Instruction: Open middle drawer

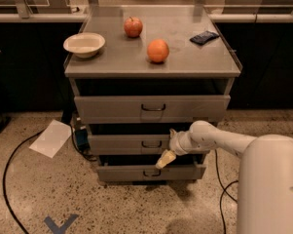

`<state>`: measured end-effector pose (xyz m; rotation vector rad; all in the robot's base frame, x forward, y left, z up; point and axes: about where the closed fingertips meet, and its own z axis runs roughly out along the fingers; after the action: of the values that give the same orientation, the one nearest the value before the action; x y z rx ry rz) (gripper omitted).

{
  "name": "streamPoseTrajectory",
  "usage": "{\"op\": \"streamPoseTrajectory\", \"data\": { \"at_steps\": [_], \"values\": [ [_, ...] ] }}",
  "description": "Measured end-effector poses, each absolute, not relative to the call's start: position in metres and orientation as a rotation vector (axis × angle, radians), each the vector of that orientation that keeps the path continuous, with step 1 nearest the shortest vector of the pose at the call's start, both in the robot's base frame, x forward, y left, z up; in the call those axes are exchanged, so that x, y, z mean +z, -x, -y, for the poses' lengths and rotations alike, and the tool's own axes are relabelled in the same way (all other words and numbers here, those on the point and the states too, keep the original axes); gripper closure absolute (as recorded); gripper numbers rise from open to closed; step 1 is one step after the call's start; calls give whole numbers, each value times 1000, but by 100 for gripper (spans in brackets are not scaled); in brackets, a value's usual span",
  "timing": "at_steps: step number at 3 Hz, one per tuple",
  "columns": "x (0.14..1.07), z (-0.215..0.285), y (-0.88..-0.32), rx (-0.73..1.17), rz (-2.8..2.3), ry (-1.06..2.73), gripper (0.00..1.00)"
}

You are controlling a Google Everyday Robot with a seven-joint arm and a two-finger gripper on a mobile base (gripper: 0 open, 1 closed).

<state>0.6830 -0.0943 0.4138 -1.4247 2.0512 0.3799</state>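
The middle drawer (121, 144) is the low grey front between the taller top drawer (112, 108) and the bottom drawer (126, 172) of the grey metal cabinet. Its small dark wire handle (151, 144) is at centre. My gripper (169, 146) is against the middle drawer's front, just right of the handle and not around it. It is open: one pale finger (165, 159) points down over the bottom drawer's gap and the other tip (173, 132) shows above the drawer front. My white arm (219, 140) reaches in from the right.
On the cabinet top (185, 62) are a white bowl (84, 44), an apple (133, 27), an orange (157, 50) and a dark packet (204, 37). A white sheet (51, 138) and black cables (9, 179) lie on the floor at left. Dark counters stand behind.
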Motion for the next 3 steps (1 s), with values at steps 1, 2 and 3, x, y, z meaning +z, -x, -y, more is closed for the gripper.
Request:
{"op": "streamPoseTrajectory", "data": {
  "at_steps": [1, 2, 3],
  "values": [
    [414, 94, -683, 380, -2051, 1425, 0],
    [416, 90, -669, 439, -2061, 1489, 0],
    [430, 82, -634, 576, -2047, 1578, 0]
  ]
}}
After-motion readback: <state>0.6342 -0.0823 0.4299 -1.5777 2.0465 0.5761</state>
